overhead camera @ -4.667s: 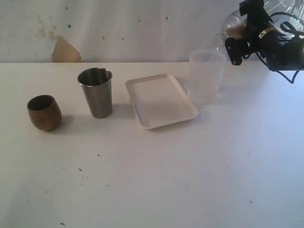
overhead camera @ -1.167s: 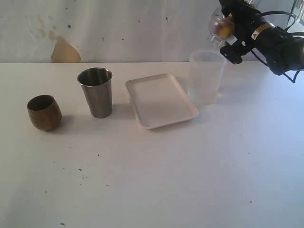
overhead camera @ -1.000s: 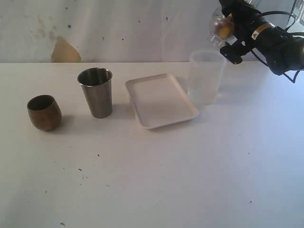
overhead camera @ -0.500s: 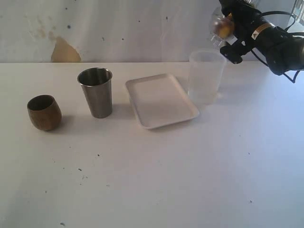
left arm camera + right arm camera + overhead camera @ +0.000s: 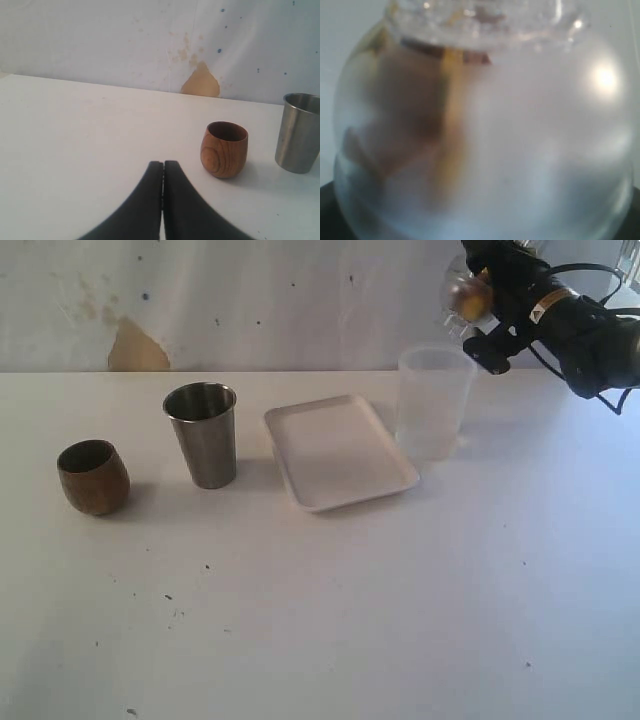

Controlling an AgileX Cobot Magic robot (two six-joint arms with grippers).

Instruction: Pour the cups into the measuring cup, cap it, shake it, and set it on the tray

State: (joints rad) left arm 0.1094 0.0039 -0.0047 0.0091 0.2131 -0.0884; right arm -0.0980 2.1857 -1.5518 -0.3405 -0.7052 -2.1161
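Observation:
The brown wooden cup (image 5: 92, 476) (image 5: 224, 149) and the steel tumbler (image 5: 203, 434) (image 5: 299, 132) stand upright on the left of the table. The white tray (image 5: 340, 450) lies in the middle, with nothing on it. Just right of it stands the clear measuring cup (image 5: 433, 403), uncapped. My right gripper (image 5: 478, 305) hovers above and slightly right of its rim, shut on the clear round cup (image 5: 462, 297), which fills the right wrist view (image 5: 520, 125). My left gripper (image 5: 163, 165) is shut on nothing, well above the table a little short of the wooden cup.
The white table (image 5: 350, 620) stretches wide in front of the objects. A pale wall (image 5: 250, 300) with a tan patch (image 5: 135, 348) rises right behind them. Black cables (image 5: 600, 280) trail from the right arm at the top right.
Since several seconds ago the right gripper has risen and shifted left with the clear round cup, tilting it over the measuring cup. Over the last second nothing visibly moves.

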